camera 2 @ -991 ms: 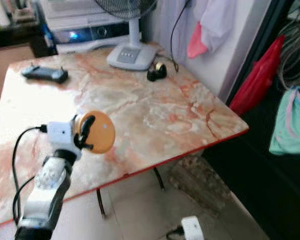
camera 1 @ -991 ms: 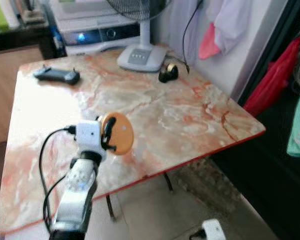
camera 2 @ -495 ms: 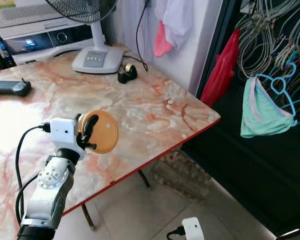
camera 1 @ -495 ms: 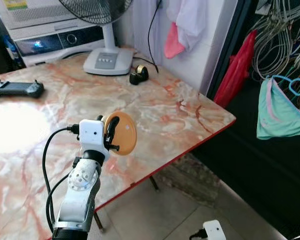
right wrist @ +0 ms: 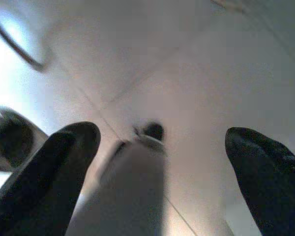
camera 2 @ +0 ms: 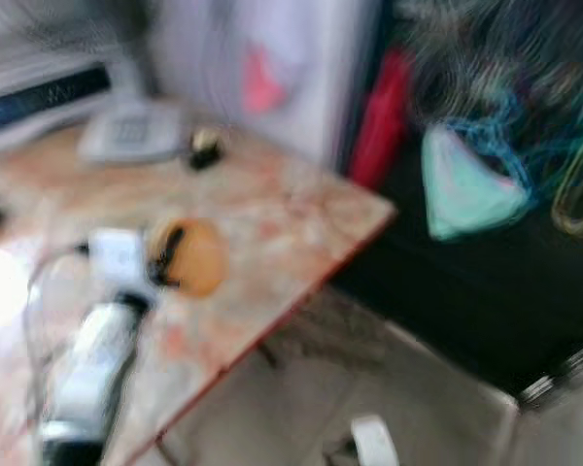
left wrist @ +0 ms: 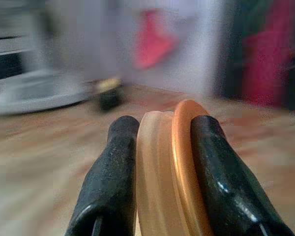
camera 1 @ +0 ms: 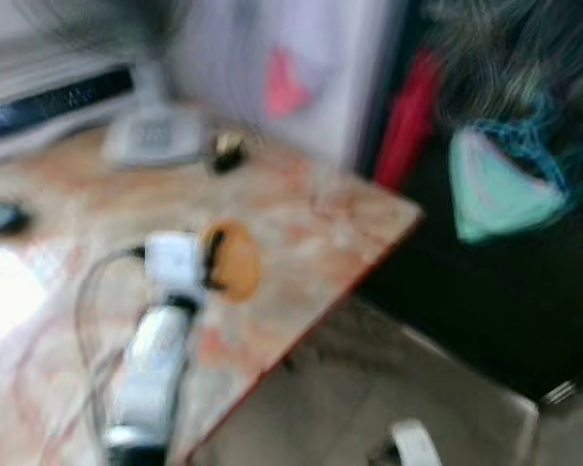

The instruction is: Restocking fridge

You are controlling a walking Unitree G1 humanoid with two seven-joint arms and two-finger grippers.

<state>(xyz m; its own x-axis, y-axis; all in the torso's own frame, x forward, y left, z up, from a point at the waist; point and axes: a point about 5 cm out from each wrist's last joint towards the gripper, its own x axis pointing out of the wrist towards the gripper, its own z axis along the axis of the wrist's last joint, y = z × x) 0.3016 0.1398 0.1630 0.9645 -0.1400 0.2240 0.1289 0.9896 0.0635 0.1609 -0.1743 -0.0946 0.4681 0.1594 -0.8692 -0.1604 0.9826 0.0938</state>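
The marbled tabletop [camera 1: 321,209] fills the blurred scene, a fan base [camera 1: 154,141] at its 11 o'clock corner. Above it, the left gripper [left wrist: 160,147] pinches an orange lid [camera 1: 233,260] edgewise. The right gripper [right wrist: 160,167] hangs spread wide over floor tiles [right wrist: 211,73].

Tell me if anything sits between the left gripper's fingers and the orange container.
Nothing visible does. The left gripper is already shut on the orange container: both black fingers press directly against its sides, holding it above the table. The right gripper hangs open over the floor.
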